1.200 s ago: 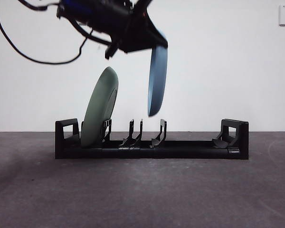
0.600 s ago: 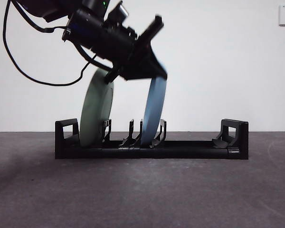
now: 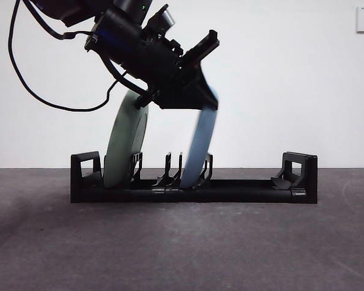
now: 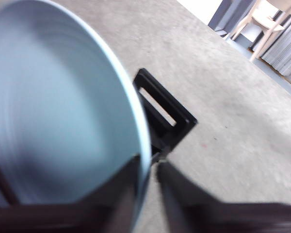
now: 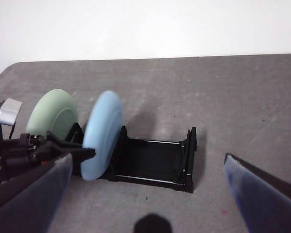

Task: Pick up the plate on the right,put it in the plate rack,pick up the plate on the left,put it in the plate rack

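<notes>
The arm (image 3: pixel 133 45) is showing black, blocky housings with a silver cap and a small green light. A thin black cable (image 3: pixel 30 85) is looping beside it. The right gripper (image 5: pixel 145 194) is showing two dark, bluish, wedge-shaped jaws

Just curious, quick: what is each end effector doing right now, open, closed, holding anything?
Left end effector: closed on the blue plate, which sits in the plate rack.
Right end effector: open, empty.

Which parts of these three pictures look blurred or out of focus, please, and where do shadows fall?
Front view: sharp on the long black plastic plate rack; faint blur at the pale blue round plate top. Left wrist view: the plate and left gripper are smeared. Right wrist view: the right gripper blurs to bluish shapes, a dark shadow spot below; the sage green round plate is clear.
</notes>
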Controlling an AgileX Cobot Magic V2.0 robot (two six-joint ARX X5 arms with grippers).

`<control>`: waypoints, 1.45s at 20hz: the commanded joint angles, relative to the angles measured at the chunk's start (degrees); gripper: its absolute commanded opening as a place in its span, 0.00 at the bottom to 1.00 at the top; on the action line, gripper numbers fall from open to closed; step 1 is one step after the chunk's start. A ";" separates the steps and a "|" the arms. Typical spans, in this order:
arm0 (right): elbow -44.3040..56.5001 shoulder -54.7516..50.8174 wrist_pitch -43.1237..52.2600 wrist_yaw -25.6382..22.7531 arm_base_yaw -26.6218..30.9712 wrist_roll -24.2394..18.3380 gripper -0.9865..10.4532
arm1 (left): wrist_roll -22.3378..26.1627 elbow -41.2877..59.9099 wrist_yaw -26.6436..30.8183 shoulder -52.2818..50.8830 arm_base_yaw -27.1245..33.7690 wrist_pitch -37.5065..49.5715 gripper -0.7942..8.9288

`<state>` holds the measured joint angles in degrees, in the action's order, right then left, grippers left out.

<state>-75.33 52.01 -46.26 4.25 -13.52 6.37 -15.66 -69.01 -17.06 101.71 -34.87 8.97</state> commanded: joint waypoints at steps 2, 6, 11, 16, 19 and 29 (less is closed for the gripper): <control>0.00 0.72 0.22 -0.13 -0.04 -0.50 0.60 | 2.32 0.22 0.26 0.44 -1.16 -0.02 0.37; 0.00 1.38 -0.37 -0.13 -0.04 -0.50 0.60 | 3.78 0.17 0.20 -0.42 -1.95 -0.04 0.37; 0.00 2.16 -1.84 -0.15 -0.04 -1.27 0.40 | 5.70 0.15 -0.02 -5.64 -3.43 -0.33 0.37; 0.00 2.75 -2.71 -0.20 -0.04 -4.07 0.06 | 12.20 0.15 0.39 -15.39 -4.55 -5.35 0.07; 0.00 2.73 -2.67 -0.20 -0.04 -4.37 0.07 | 16.52 0.15 3.26 -22.29 -4.52 -11.96 0.07; 14.45 -8.55 8.24 -4.83 -0.13 -2.93 0.07 | 22.95 7.61 16.90 -48.52 8.48 -30.60 0.07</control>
<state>-61.82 43.55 -38.17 -0.32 -13.54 2.57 6.87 -62.37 -0.10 53.19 -26.44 -21.43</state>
